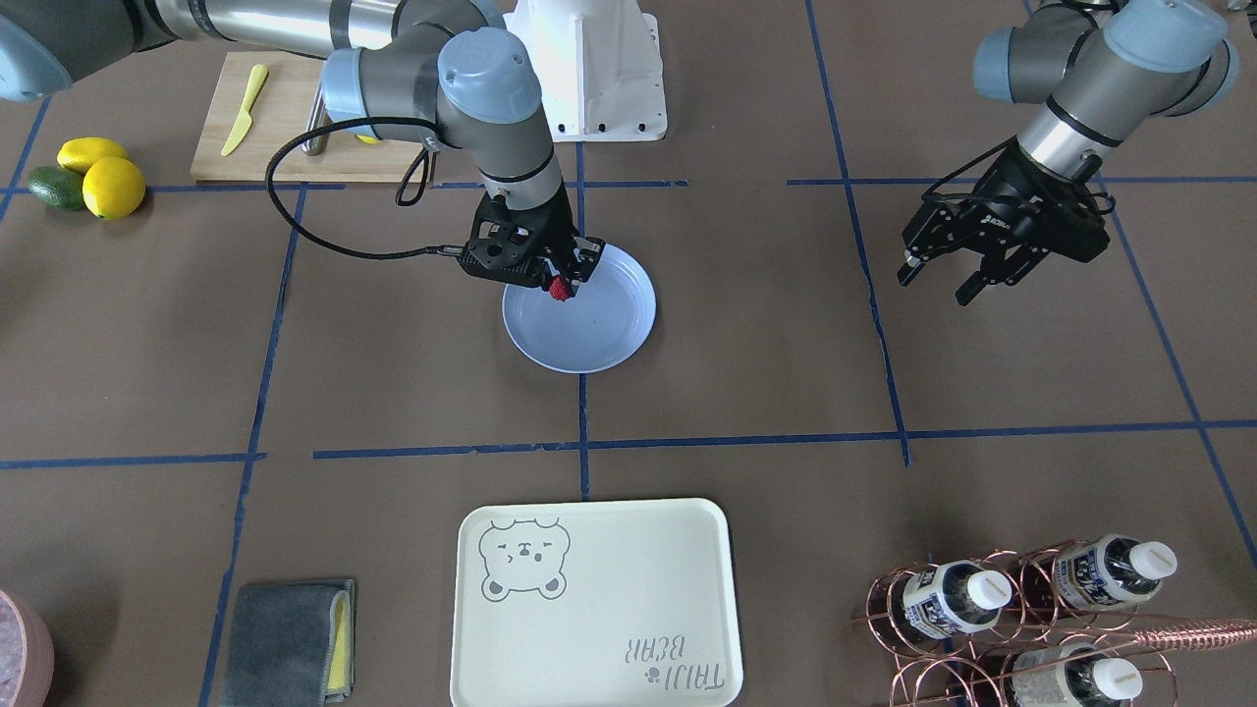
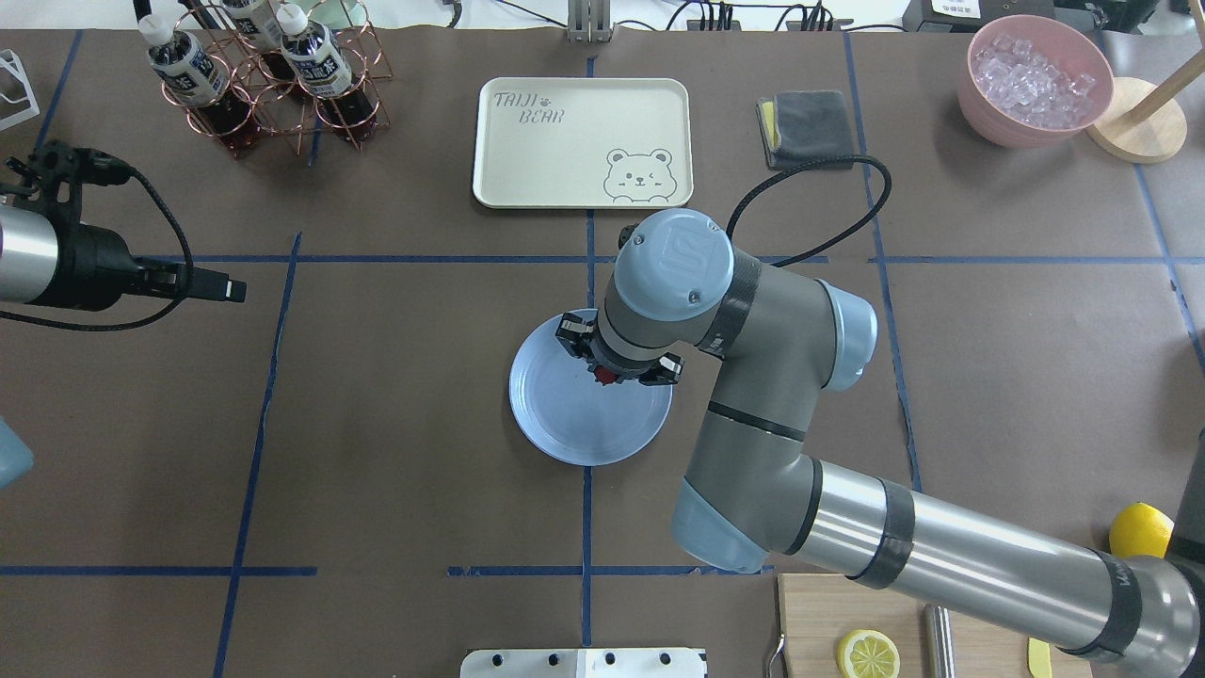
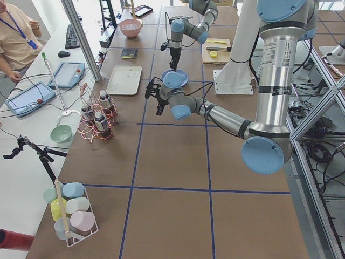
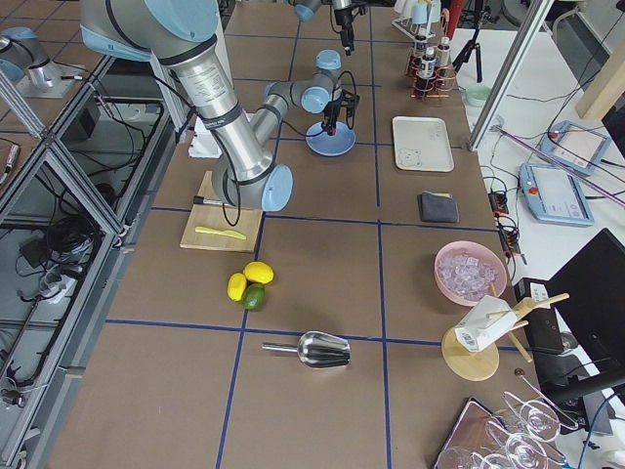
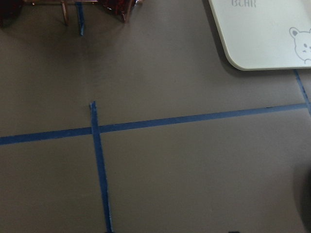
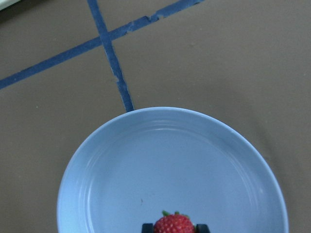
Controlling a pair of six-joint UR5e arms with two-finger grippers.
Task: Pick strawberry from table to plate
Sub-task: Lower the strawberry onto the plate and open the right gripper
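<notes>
Right gripper (image 1: 563, 281): clamped on the strawberry (image 1: 560, 289), over the plate (image 1: 594, 344).
Plate: middle of the bench (image 1: 746, 334).
Left gripper (image 1: 941, 279): fingers apart, empty, above the bench.

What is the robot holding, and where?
Right gripper pinches the tiny red strawberry by its sides, above the round pale blue plate. Left gripper holds nothing.

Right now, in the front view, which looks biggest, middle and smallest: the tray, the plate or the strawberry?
1. tray
2. plate
3. strawberry
The tray lies nearer the camera, but the differences are plain.
</notes>
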